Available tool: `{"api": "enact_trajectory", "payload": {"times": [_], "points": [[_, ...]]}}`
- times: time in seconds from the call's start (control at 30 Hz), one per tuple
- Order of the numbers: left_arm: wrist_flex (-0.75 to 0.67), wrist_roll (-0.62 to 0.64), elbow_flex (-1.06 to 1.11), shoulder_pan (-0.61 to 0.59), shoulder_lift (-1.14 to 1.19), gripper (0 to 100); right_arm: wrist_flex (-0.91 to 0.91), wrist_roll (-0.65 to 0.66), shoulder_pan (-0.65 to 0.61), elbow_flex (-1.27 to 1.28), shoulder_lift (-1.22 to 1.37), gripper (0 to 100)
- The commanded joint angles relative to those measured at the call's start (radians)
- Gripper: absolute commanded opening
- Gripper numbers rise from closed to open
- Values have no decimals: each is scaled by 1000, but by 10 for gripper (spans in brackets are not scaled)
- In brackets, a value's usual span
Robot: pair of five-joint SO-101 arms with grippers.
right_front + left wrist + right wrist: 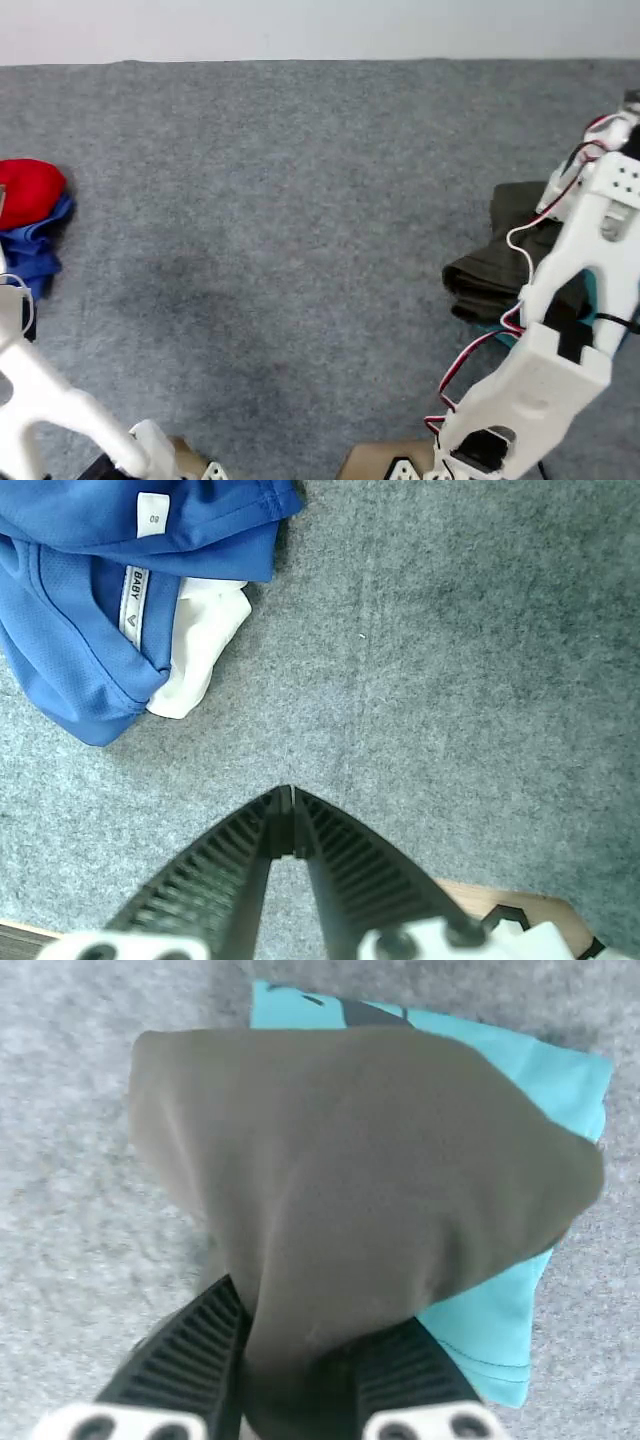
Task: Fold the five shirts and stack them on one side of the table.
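Observation:
A dark olive shirt (350,1180) hangs bunched from my right gripper (300,1345), which is shut on its cloth just above a folded teal shirt (540,1090). From above, the olive shirt (495,265) lies folded at the right side, with a sliver of teal shirt (503,336) under it and the right arm (570,320) over both. My left gripper (292,815) is shut and holds nothing above bare grey mat, a short way from a crumpled blue shirt (90,630) and a white shirt (205,645) tucked beneath it. A red shirt (28,190) sits on the blue shirt (35,250) at the left edge.
The grey mat (300,200) covers the table, wide and bare through the middle. The mat runs to the near edge between the arm bases. The left arm (40,400) stands at the near left corner.

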Motion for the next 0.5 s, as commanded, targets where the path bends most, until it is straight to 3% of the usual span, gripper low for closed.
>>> {"api": "enact_trajectory", "payload": {"times": [0.0, 0.47], "points": [[-9, 8, -30, 3, -31, 7, -4, 20, 45, -8, 28, 7], [-12, 8, -30, 5, -26, 7, -119, 175, 117, -9, 186, 9]]}}
